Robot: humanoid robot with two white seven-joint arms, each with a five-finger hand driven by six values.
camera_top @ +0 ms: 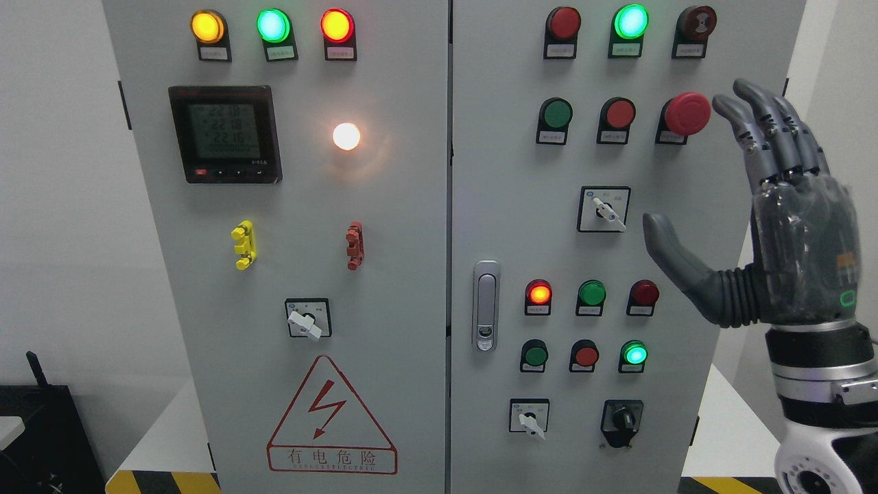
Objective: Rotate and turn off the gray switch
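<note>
The right hand (761, 206) is raised in front of the right door of the cabinet (411, 206), its fingers (768, 123) straight and spread upward, its thumb (675, 250) stuck out to the left, gripping nothing. The fingertips sit just right of the big red mushroom button (687, 113). The thumb tip points toward a switch (604, 209) with a pale gray lever on a square plate, near it but not touching; the lever is slanted down to the right. Two more switches of the same kind show lower down, one (529, 416) at the bottom of the right door and one (308, 318) on the left door above the red warning triangle (332, 418). A black knob (621, 420) sits beside the bottom one. On the left door a meter screen (225, 134) is lit, with a white lamp (346, 136) glowing to its right. A metal door handle (485, 305) sits at the left edge of the right door.
</note>
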